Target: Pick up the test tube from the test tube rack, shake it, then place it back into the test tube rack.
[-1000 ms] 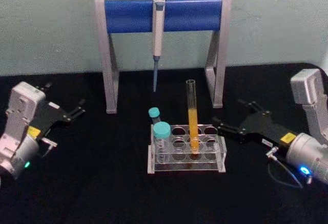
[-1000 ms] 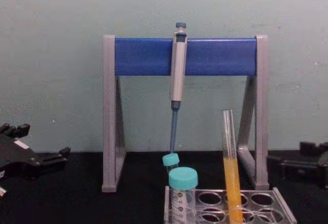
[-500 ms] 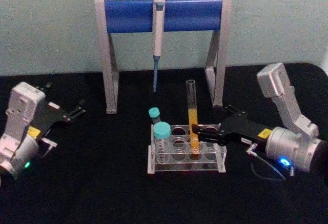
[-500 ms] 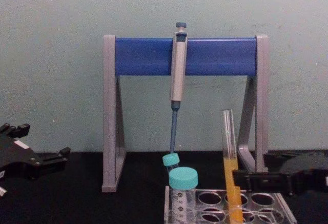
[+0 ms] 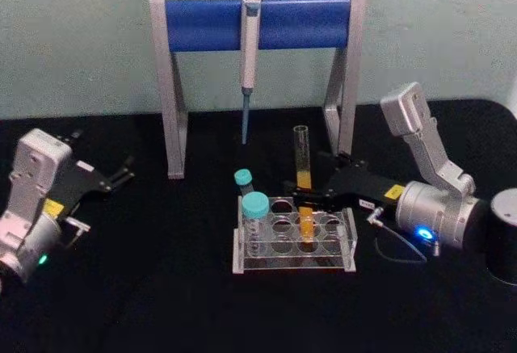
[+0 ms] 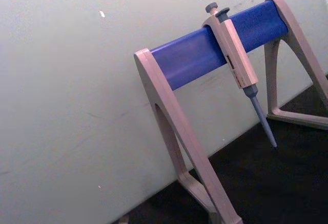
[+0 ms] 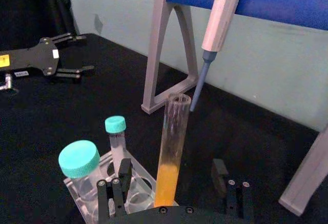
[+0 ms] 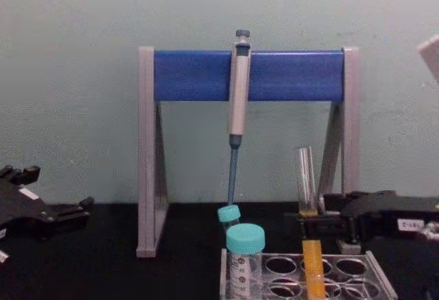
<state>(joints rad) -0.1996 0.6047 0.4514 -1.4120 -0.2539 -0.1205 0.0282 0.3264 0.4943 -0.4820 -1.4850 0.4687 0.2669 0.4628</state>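
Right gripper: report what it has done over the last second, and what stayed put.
The right gripper swung in from the right side toward the test tube rack; its open fingers straddle the test tube without gripping. The tube stands in the rack as before. The left gripper, open at the left, the teal-capped vials and the pipette stand have not moved.

Black flat-plate left pincer (image 5: pixel 125 170) and right pincer (image 5: pixel 297 195), small yellow labels (image 5: pixel 53 206), pale grey boxy wrist housings (image 5: pixel 36 167), silver cylindrical joints (image 5: pixel 440 217), green light (image 5: pixel 42 259) on left, blue on right, thin looping cable (image 5: pixel 378 242) by right wrist
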